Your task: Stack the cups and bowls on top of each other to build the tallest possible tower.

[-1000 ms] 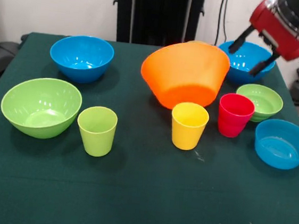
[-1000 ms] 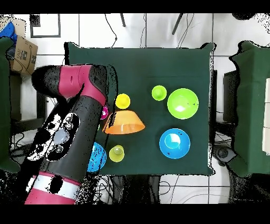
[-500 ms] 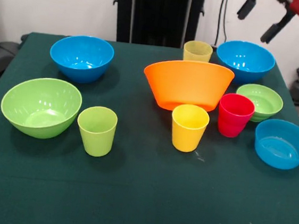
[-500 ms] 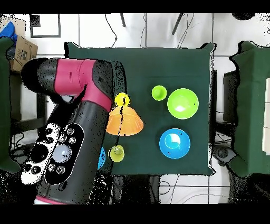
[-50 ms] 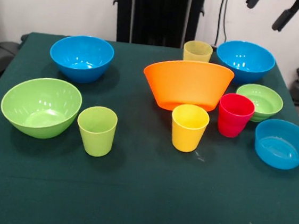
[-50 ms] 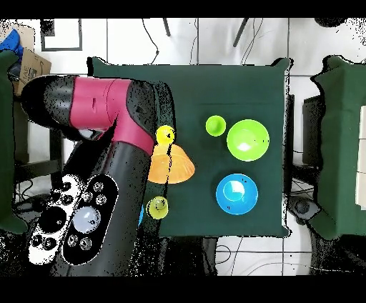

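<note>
At two o'clock above the table [image 5: 140,196], the gripper [image 5: 271,11] hangs spread and empty (nothing is stacked yet), while the orange bowl [image 5: 187,84] lies on its side at centre, badly placed to serve as a wide tower base.

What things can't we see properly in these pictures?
- Gripper: the front view's top edge cuts it off, leaving only two finger tips.
- Red cup, small green bowl, shallow blue bowl: the arm hides them in the overhead view.
- Orange bowl: the arm covers part of it in the overhead view.
- Pale yellow cup: the orange bowl hides its bottom in the front view.
</note>
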You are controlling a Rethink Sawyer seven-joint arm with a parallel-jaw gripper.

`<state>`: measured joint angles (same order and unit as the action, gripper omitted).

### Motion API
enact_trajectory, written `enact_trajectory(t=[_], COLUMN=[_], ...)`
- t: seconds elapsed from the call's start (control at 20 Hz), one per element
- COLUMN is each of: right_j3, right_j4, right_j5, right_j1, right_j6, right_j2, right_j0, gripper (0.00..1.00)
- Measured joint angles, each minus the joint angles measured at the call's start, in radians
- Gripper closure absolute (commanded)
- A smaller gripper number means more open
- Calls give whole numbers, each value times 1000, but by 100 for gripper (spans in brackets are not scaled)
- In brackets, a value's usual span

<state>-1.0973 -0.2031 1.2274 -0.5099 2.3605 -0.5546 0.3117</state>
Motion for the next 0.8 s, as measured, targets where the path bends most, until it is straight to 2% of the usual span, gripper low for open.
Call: enact_trajectory(t=[0.3, 0.8], right_j3=[-9, -55], right_j4=[27, 59], right_j5=[-8, -152], right_j1=[0, 2], right_j6=[0, 0], right_j2=[2, 2], right_j0=[7, 32], gripper=[0, 0])
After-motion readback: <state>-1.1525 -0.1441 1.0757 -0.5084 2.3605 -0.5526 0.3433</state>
